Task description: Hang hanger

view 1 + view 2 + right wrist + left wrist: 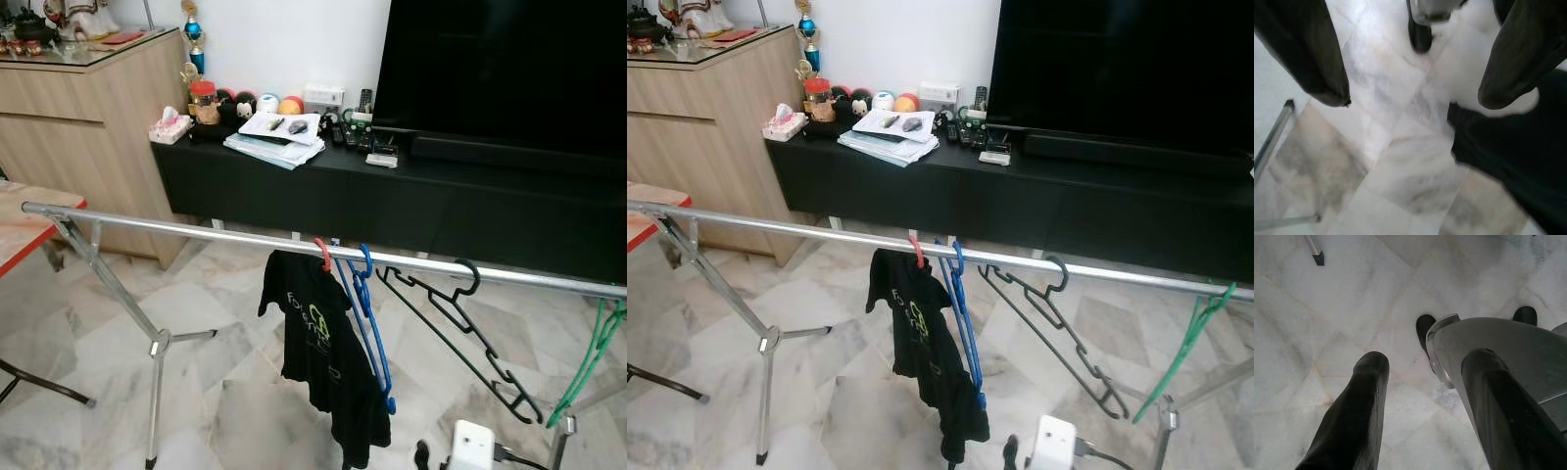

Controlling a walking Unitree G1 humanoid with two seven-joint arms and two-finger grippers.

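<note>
Hanging over the marble floor (1327, 333), the left pincer (1415, 396) and right pincer (1415, 83) gaped open, empty. Judged best: approach squarely the silver clothes rail (196, 230), where the black plastic hanger (451, 323) hung right of centre.

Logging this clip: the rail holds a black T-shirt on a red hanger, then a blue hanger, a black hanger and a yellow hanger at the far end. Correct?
Nearly. The hanger at the far end is green, not yellow, as the left eye view shows. The rest stands: on the rail hang the black T-shirt on a red hanger, then a blue hanger and a black hanger.
</note>
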